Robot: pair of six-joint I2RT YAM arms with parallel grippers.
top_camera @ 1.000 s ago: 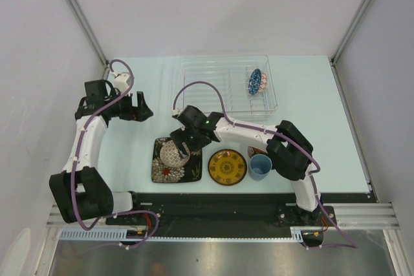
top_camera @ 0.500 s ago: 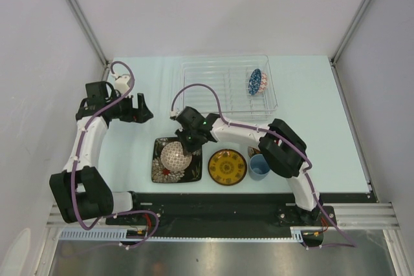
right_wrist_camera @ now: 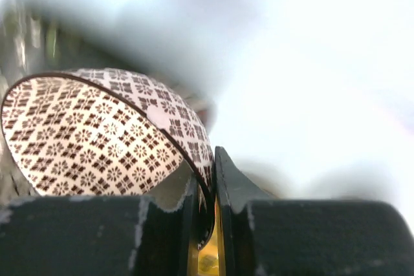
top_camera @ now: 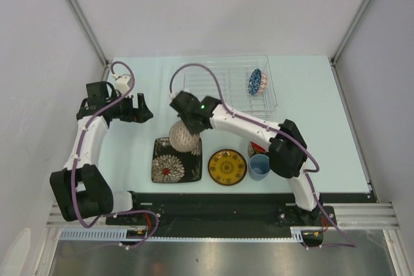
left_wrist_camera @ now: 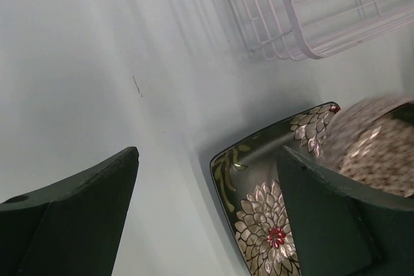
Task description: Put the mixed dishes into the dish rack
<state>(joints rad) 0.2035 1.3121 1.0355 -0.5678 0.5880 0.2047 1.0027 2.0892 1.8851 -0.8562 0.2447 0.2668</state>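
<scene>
My right gripper (top_camera: 188, 127) is shut on the rim of the small pinkish-white patterned bowl (top_camera: 184, 136), holding it tipped on edge above the black square floral plate's (top_camera: 169, 163) far edge. In the right wrist view the fingers (right_wrist_camera: 165, 224) pinch the bowl's (right_wrist_camera: 97, 130) dark rim. My left gripper (top_camera: 143, 109) hangs open to the plate's left, nothing between its fingers (left_wrist_camera: 71, 218); its view shows the plate (left_wrist_camera: 265, 224) and blurred bowl (left_wrist_camera: 378, 150). The clear dish rack (top_camera: 220, 88) stands behind, with a blue mosaic bowl (top_camera: 255, 81) upright at its right end.
A round yellow dark-rimmed plate (top_camera: 227, 167) lies right of the black plate. A light blue cup (top_camera: 260, 167) stands beside it, and a red-inside cup (top_camera: 256, 150) is partly hidden under my right arm. The rack's corner (left_wrist_camera: 304, 43) shows in the left wrist view.
My right gripper has shut on the patterned bowl's rim, lifted it off the black plate and tipped it on edge, moving toward the rack. The left arm has stayed put.
</scene>
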